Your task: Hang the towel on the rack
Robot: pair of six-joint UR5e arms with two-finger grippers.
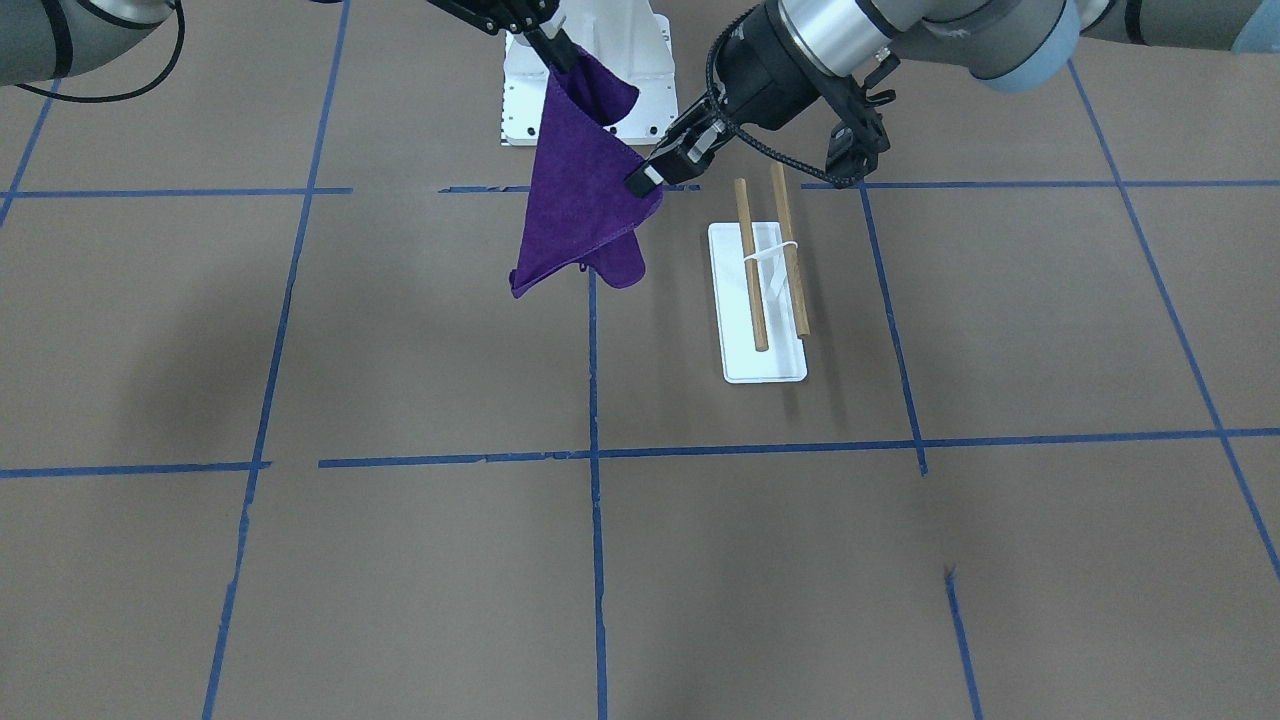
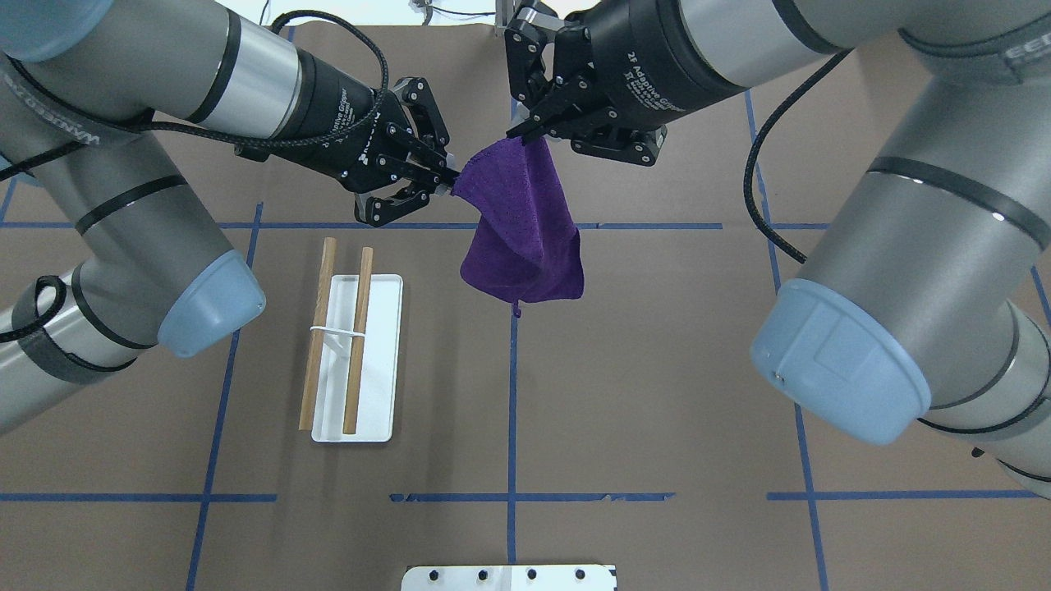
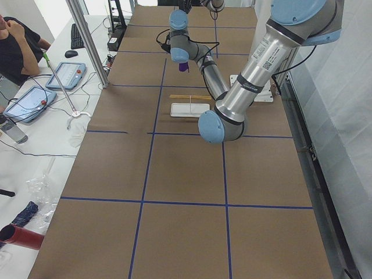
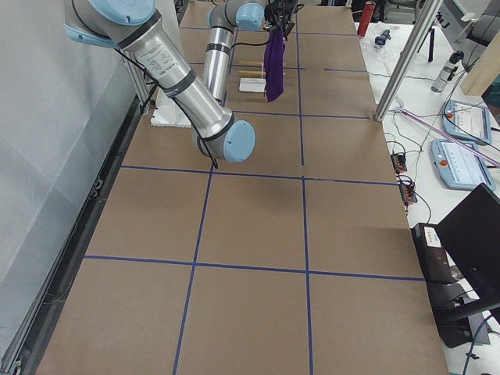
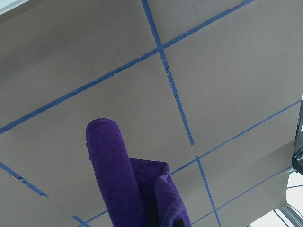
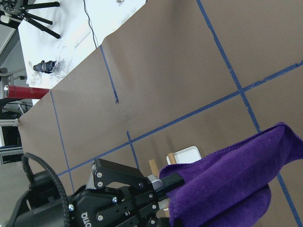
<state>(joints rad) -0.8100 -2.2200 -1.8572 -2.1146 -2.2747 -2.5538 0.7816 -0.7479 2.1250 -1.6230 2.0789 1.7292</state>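
Note:
A purple towel hangs in the air between both grippers, above the brown table. My left gripper is shut on one upper corner of it. My right gripper is shut on the other upper corner, a little farther from the robot. In the front view the left gripper pinches the towel low on its side, and the right gripper holds its top. The rack, two brown dowels over a white base, stands on the table on my left, apart from the towel. The towel fills the bottom of both wrist views.
The white bolted robot pedestal stands behind the towel, and its edge shows in the overhead view. Blue tape lines mark the table in a grid. A side table with tablets and a seated person lie beyond the far edge.

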